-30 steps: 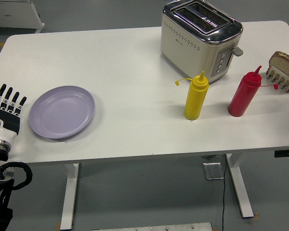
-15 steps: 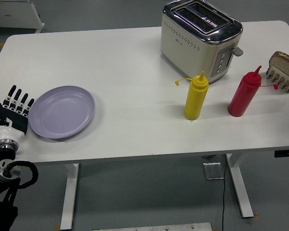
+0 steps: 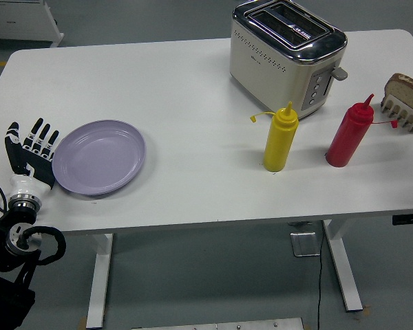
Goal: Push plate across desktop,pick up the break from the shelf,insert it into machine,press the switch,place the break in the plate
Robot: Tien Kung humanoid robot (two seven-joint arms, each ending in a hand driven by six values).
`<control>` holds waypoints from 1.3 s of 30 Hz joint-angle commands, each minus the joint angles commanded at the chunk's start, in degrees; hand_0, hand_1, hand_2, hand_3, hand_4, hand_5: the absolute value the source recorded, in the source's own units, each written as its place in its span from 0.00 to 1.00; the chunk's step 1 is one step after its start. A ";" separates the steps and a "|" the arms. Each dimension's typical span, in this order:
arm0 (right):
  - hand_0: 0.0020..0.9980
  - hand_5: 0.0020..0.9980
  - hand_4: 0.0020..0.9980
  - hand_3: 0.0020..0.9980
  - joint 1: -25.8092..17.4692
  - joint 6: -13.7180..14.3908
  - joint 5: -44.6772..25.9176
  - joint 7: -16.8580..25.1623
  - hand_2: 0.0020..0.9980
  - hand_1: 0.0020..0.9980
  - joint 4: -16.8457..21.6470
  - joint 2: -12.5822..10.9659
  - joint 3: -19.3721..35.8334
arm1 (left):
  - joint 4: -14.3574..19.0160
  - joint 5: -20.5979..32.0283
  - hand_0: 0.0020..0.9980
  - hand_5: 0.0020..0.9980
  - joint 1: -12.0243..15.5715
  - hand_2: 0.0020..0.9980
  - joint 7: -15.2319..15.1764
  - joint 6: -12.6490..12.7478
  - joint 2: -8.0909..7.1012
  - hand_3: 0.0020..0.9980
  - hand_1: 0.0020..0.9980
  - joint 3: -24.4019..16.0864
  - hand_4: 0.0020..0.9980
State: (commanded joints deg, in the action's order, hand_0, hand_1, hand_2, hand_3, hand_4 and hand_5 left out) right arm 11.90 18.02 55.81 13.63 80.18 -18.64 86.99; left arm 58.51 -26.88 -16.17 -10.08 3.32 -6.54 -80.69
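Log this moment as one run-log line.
step: push plate | left hand: open, against purple plate left rim | bread: on rack, far right | toaster: empty

The left arm (image 3: 14,240) comes up from the lower left corner of the frame, black, with a loop of cable beside its silver wrist joint. Its left hand (image 3: 33,155) sits at the left edge of the frame, about halfway up, palm turned up toward the camera. The fingers (image 3: 41,135) are straight and spread, pointing toward the top of the frame, black with white bands, and the thumb stands apart on the left side.
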 joint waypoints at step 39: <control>0.82 0.26 0.76 0.84 14.63 -7.18 60.11 -23.31 0.79 0.81 -17.25 -4.26 -11.13 | -6.03 1.69 0.88 1.00 -7.32 0.94 0.33 -1.72 3.98 0.85 0.94 8.87 0.65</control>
State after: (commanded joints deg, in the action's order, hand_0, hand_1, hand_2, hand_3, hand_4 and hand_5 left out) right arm 26.54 10.85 115.91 -9.68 62.93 -22.90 75.86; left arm 52.48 -25.18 -23.49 -9.75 1.60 -2.56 -71.83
